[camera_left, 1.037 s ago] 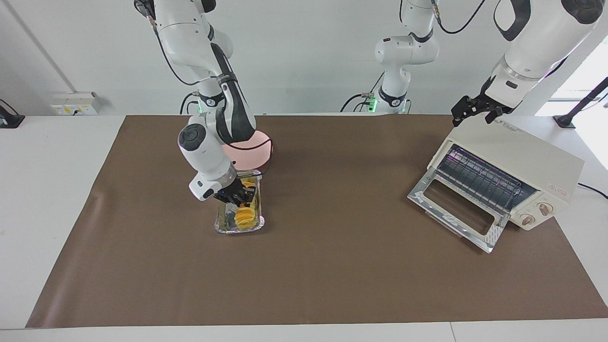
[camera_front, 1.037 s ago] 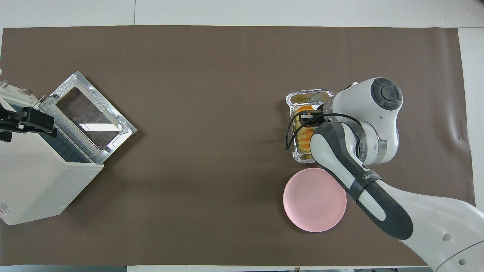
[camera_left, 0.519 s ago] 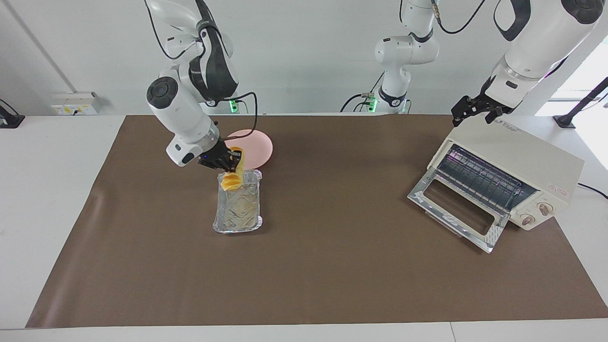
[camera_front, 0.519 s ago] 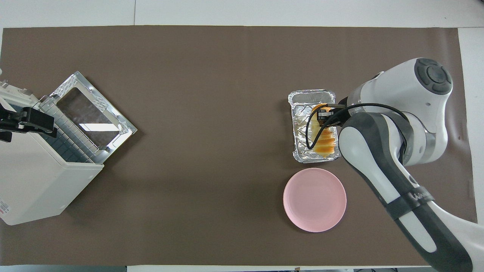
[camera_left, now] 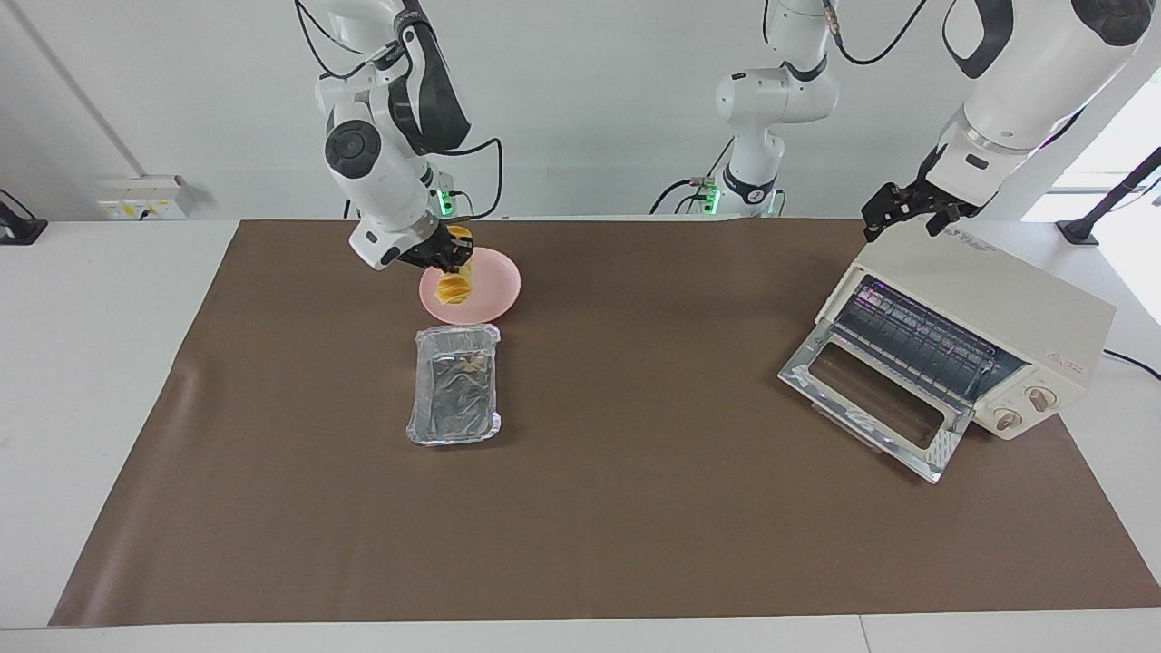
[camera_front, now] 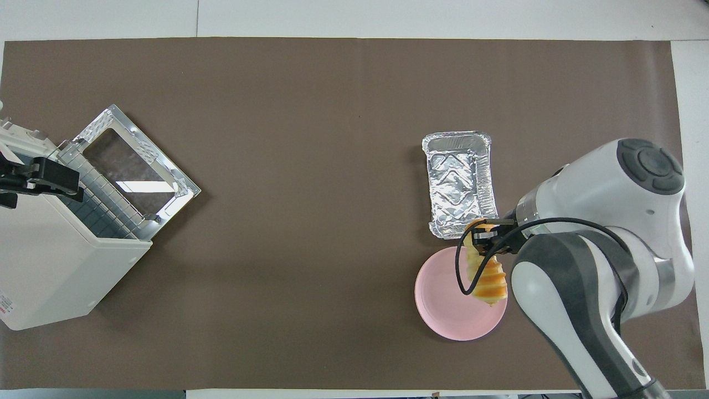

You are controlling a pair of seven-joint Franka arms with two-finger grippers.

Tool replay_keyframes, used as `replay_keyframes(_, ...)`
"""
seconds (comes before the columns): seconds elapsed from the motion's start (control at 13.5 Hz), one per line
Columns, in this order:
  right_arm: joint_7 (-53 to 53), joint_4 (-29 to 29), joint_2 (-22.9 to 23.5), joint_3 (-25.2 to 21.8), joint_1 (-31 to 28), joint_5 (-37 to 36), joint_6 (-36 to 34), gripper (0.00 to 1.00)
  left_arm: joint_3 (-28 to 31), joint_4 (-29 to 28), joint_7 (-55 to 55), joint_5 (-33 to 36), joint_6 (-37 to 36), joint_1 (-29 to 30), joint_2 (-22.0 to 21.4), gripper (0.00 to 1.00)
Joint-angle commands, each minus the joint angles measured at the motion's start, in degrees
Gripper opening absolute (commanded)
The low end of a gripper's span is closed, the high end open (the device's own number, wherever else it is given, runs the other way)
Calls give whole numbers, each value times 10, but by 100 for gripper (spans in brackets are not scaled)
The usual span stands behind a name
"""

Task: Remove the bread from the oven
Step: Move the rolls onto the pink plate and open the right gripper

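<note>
The foil tray [camera_left: 455, 385] lies just farther from the robots than the plate [camera_left: 494, 288]; the oven [camera_left: 961, 340] stands well apart toward the left arm's end.

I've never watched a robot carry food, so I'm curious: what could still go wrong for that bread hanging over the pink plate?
1. The right gripper pinches the bread around its middle, and it dangles over the pink plate; it might slip or swing off.
2. The foil tray sits just beside the plate, so a drop near the rim could land badly.
3. The oven door hangs open; the left gripper waits above the oven, open.
</note>
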Motion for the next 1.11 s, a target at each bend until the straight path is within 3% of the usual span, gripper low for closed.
replay_keyframes(0.0, 4, -83, -54, 2, 21, -1, 49, 0, 2, -6, 4, 8, 6, -1, -10, 100)
replay_keyframes(0.22, 4, -114, -52, 2, 29, -1, 95, 0, 2, -6, 4, 8, 6, -1, -10, 100)
replay_keyframes(0.74, 16, -121, 10, 3, 48, -1, 190, 0, 2, -6, 4, 8, 6, -1, -10, 100)
replay_keyframes(0.81, 25, -120, 13, 3, 49, -1, 194, 25, 2, -6, 4, 8, 6, -1, -10, 100)
replay_keyframes(0.89, 29, -120, 13, 3, 49, -1, 193, 78, 2, -6, 4, 8, 6, -1, -10, 100)
replay_keyframes(0.96, 28, -115, 14, 3, 48, -1, 186, 100, 2, -6, 4, 8, 6, -1, -10, 100)
replay_keyframes(1.04, 26, -104, 18, 2, 47, -1, 186, 100, 2, -6, 4, 8, 6, -1, -10, 100)
